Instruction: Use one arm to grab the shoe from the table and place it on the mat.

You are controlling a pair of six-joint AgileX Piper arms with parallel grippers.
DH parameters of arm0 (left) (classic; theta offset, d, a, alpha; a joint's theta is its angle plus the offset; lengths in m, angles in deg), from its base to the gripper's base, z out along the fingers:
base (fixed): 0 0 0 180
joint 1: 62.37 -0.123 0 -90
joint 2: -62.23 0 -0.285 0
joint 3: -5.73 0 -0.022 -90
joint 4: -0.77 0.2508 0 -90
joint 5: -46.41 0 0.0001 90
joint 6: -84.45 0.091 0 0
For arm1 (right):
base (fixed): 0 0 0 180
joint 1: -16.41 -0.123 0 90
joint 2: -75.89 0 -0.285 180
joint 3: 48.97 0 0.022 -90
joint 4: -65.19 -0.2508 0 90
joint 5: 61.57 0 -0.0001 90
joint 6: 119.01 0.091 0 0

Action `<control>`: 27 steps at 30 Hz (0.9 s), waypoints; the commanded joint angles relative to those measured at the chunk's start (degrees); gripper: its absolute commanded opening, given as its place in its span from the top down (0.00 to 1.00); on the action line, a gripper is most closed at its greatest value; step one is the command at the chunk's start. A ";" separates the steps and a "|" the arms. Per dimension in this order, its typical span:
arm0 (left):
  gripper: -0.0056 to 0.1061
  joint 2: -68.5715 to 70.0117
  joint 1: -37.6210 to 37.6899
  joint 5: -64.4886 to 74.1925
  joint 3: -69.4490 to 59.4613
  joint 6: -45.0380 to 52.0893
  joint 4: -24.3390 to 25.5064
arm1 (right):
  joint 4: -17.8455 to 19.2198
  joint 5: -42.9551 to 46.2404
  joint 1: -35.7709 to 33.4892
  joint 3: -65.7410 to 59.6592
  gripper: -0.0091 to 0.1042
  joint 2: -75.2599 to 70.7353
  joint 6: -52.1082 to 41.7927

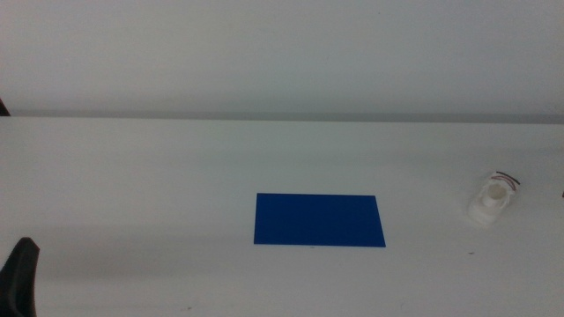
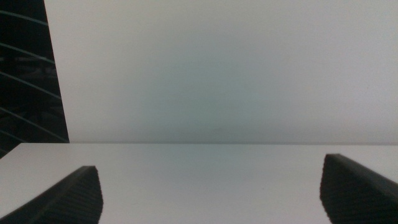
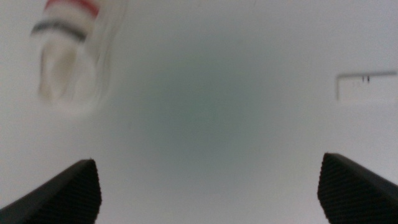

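Plain white flat table [image 1: 176,176], evenly lit. Thin deep-blue rectangular mat [image 1: 320,220] lies flat near the middle of it, nothing on it. Small white chunky-soled shoe [image 1: 493,199] with dark and red straps sits well to the right of the mat, apart from it, close to the middle view's right edge; not yet touched. Right gripper [image 3: 205,193] hangs above the table with its two dark ribbed jaws spread wide and nothing between them; its wrist view shows the shoe [image 3: 67,56] blurred and off to one side of the jaw line, so it is near but not lined up. A pale rectangular fitting [image 3: 367,86] shows on the far surface in that same view. Left gripper [image 2: 211,193] waits at the near left, only a dark tip [image 1: 21,277] visible in the middle view; jaws also wide apart, holding nothing. Handling judgement: the shoe looks light, with a stiff thick sole and soft, yielding straps. Best hold is probably across the sole's two sides at mid-length, jaws low; the straps would likely flex and let it tip. The smooth sole could slide on the table if nudged.
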 commanded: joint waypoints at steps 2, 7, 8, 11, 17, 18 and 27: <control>0.11 2.35 0.14 -0.66 -2.44 -0.33 -0.12 | 0.51 3.06 1.77 3.75 0.10 5.70 2.31; 0.11 2.35 0.14 -0.66 -2.44 -0.33 -0.12 | 0.90 6.56 0.46 8.52 0.10 12.44 7.38; 0.11 2.35 0.14 -0.66 -2.44 -0.33 -0.12 | 0.39 6.56 -0.10 10.01 0.11 13.74 7.79; 0.11 2.35 0.14 -0.66 -2.44 -0.33 -0.12 | -0.16 5.28 -2.10 14.83 0.12 17.37 8.38; 0.11 2.35 0.14 -0.66 -2.44 -0.33 -0.12 | -1.25 4.66 -5.33 18.92 0.12 22.80 9.97; 0.11 2.35 0.14 -0.66 -2.44 -0.33 -0.12 | -1.37 4.88 -5.87 18.92 0.12 23.44 10.31; 0.11 2.35 0.14 -0.66 -2.44 -0.33 -0.12 | -1.65 5.28 -8.48 18.92 0.12 27.69 11.93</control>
